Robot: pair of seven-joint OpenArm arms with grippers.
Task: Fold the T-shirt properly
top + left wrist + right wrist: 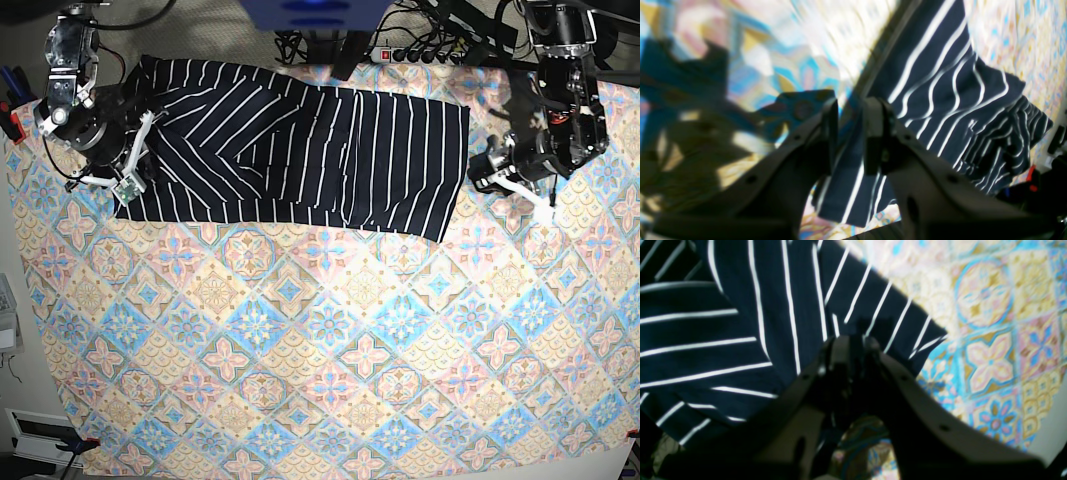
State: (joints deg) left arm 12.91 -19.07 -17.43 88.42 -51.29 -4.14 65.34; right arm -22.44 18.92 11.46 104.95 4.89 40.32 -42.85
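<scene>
Across the twelve o'clock edge of the tablecloth the T-shirt is lying half-folded, soft and limp, likely best pinched at hems, while the right gripper is opening above its nine o'clock corner and the left gripper is hanging released at three o'clock.

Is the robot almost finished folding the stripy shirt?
Not yet. The T-shirt lies along the far edge of the tablecloth, with its sleeve end already turned in over the body. The right gripper is opening above a shirt corner. The left gripper is nearly shut beside the other end, holding nothing. The shirt is still one long strip, so most folds remain.
</scene>
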